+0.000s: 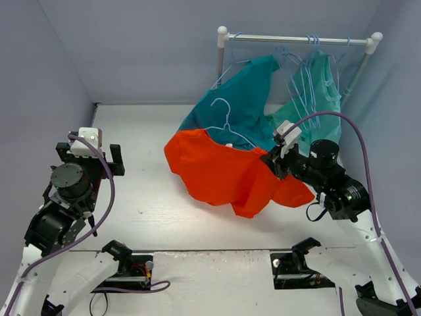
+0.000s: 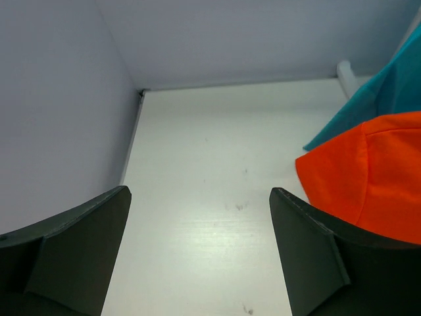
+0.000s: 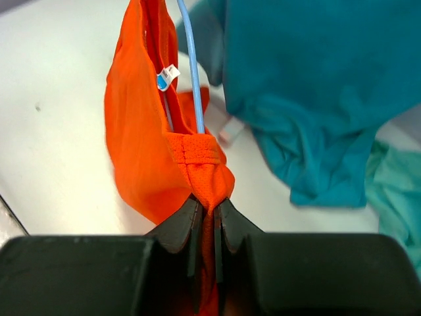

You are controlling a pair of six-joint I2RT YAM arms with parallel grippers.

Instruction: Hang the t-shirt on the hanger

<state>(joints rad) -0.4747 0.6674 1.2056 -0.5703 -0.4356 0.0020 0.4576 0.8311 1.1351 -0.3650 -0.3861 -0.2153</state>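
A white table [image 1: 145, 151] fills the top view, walled at the 9 o'clock side and at the back. A white-posted clothes rack [image 1: 296, 39] stands at 1 o'clock, close to the back wall. A teal-blue shirt [image 1: 243, 92] spills down from the rack onto the table, with a green-teal garment [image 1: 322, 85] hanging just beside it toward 2 o'clock.

The orange-red t-shirt [image 1: 217, 171] hangs in the air from the right tool, a little right of centre. Its upper edge overlaps the teal-blue shirt and its left hem curves toward 9 o'clock. From that hem to the left wall, bare table surface shows.

The right tool [image 3: 209, 204] sits at 3 o'clock, pinched narrow on a bunched fold of the t-shirt's stitched edge. The left tool [image 2: 197, 197] is at 9 o'clock, well apart from the fabric, its jaws spread wide over bare table, holding nothing.

The pale blue hanger [image 1: 227, 125] is held up in the t-shirt, in front of the teal-blue one, hook toward 12 o'clock. In the right wrist view its wire runs down into the orange opening. A small white label [image 3: 168, 78] shows just beside the wire.
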